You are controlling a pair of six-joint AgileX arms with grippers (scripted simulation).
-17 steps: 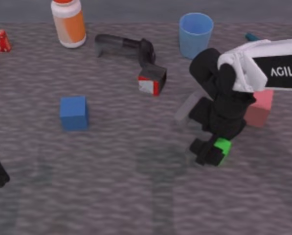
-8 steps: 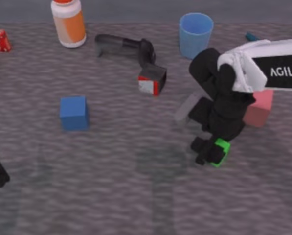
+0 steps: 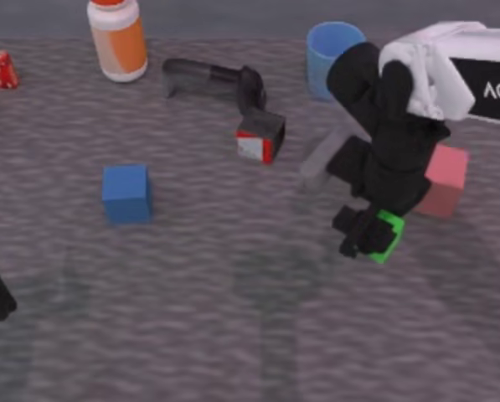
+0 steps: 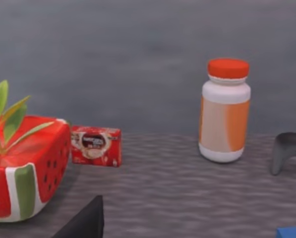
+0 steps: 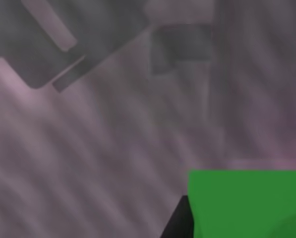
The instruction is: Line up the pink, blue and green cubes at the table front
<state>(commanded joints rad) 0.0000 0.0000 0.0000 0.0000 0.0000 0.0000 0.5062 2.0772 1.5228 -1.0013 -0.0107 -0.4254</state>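
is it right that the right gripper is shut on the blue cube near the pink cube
Not quite. The right gripper is shut on the green cube, not the blue one; the top view shows it. The blue cube sits alone at the table's left. The pink cube is indeed close by.

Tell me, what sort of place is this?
Likely a rendered tabletop test scene: a carpet-textured table scattered with unrelated props, such as a blue cube, an orange bottle and a watermelon planter, while the right gripper holds a green cube.
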